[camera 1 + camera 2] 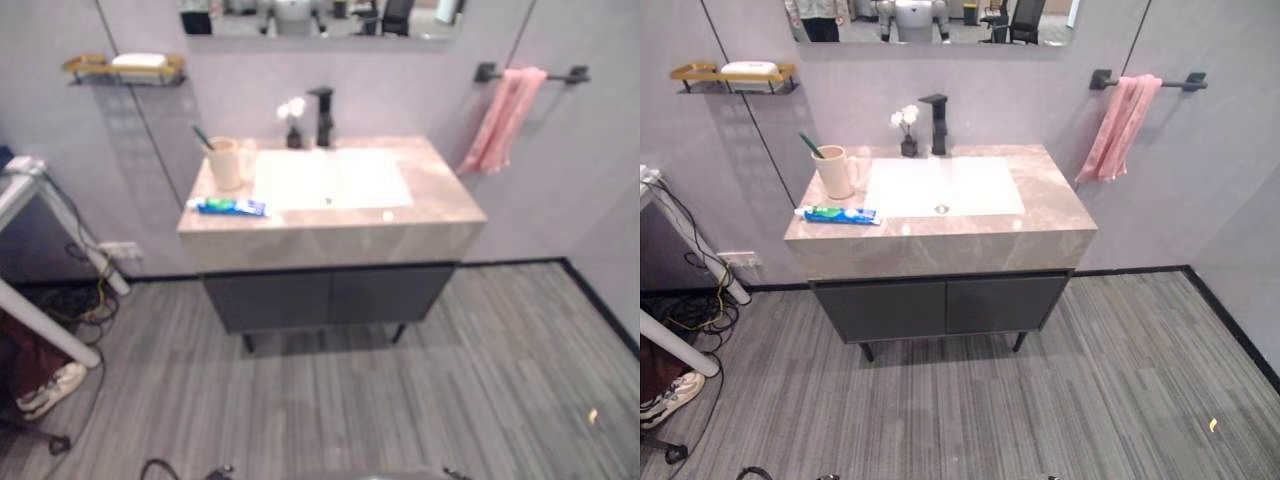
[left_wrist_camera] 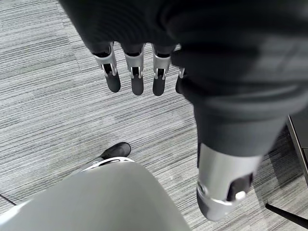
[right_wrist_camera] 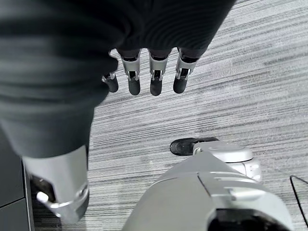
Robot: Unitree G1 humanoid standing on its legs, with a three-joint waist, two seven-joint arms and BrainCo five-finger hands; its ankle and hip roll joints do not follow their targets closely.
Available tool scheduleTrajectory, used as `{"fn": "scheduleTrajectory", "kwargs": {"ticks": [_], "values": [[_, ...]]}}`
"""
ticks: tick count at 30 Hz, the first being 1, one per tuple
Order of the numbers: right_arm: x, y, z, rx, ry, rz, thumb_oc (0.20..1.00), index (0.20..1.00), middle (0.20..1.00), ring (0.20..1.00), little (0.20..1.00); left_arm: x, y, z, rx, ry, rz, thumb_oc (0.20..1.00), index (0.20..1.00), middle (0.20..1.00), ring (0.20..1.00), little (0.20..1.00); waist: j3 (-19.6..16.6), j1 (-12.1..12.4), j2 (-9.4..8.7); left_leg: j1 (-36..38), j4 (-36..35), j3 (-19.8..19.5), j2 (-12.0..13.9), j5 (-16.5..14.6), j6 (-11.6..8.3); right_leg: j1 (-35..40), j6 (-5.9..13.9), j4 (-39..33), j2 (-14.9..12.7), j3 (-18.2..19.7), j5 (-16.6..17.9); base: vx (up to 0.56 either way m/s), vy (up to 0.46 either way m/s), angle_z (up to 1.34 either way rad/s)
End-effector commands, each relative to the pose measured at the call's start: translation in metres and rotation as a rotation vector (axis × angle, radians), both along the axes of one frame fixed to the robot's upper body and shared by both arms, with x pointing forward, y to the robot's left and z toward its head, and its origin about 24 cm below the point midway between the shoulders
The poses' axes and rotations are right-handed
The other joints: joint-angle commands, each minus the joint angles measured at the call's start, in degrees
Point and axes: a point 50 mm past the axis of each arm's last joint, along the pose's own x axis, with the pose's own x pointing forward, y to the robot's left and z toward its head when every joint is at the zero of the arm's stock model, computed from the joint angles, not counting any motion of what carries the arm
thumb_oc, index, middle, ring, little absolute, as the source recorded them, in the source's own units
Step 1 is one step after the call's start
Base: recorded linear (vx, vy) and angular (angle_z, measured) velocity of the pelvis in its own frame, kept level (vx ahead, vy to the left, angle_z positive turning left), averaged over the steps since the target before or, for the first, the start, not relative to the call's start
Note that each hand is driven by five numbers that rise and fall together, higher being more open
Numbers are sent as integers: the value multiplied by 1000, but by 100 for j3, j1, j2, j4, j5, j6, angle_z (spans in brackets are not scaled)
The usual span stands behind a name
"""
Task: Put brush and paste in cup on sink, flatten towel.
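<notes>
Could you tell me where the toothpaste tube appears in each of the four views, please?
Left eye view: toothpaste tube lies flat on the counter's front left part, just in front of the cup.
Right eye view: same spot, in front of the cup, left of the basin.
Left wrist view: not in it.
Right wrist view: not in it.
Shared landmark: the black faucet.

- Left hand (image 2: 139, 53): dark ribbed cover over its back and wrist, silver fingers (image 2: 111, 72) with dark rounded tips, silver thumb.
- Right hand (image 3: 154, 53): same dark ribbed cover, silver dark-tipped fingers (image 3: 155, 79).
</notes>
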Motion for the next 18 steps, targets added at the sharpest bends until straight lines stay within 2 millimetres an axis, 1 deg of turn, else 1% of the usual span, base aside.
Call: {"fn": "scheduleTrajectory", "kwargs": {"ticks": [1,4,6,7,8,10,18], "values": [[9,-7,2,-58,32,71,1000,1000,1000,1000,1000,16,-15,0,-31,-20,-21,1000,1000,1000,1000,1000,-56,-56,7,-5,70,237,-258,-544,156,85,225,17,182,-13,-401,0,0,0],[12,-7,2,-98,50,192,1000,1000,1000,1000,1000,22,-16,1,-28,-37,-27,1000,1000,1000,1000,1000,-11,-37,10,-23,70,220,-257,-524,154,82,222,17,174,-41,-396,-35,-8,1],[7,-11,2,-146,108,284,1000,1000,1000,1000,1000,23,-18,1,-23,-33,-34,1000,1000,1000,1000,1000,9,-11,17,-28,70,201,-258,-518,156,84,220,17,169,-58,-397,-16,-4,1],[7,-11,2,-146,108,284,1000,1000,1000,1000,1000,23,-18,1,-23,-33,-34,1000,1000,1000,1000,1000,10,-11,17,-27,70,200,-258,-518,156,84,220,17,169,-58,-397,0,0,0],[12,-12,3,-183,121,391,1000,1000,1000,1000,1000,25,-18,1,-15,-35,-44,1000,1000,1000,1000,1000,30,12,22,-33,70,186,-257,-510,158,84,218,17,168,-71,-397,0,0,0],[17,-14,5,-206,118,450,1000,1000,1000,1000,1000,28,-20,1,-15,-42,-53,1000,1000,1000,1000,1000,53,18,31,-37,70,169,-257,-501,154,85,215,17,169,-82,-398,-28,-7,4],[20,-16,6,-211,110,462,1000,1000,1000,1000,1000,20,-19,0,-28,-17,-37,1000,1000,1000,1000,1000,111,50,59,-41,70,156,-252,-474,157,78,212,17,172,-89,-394,-7,-3,4]]}}
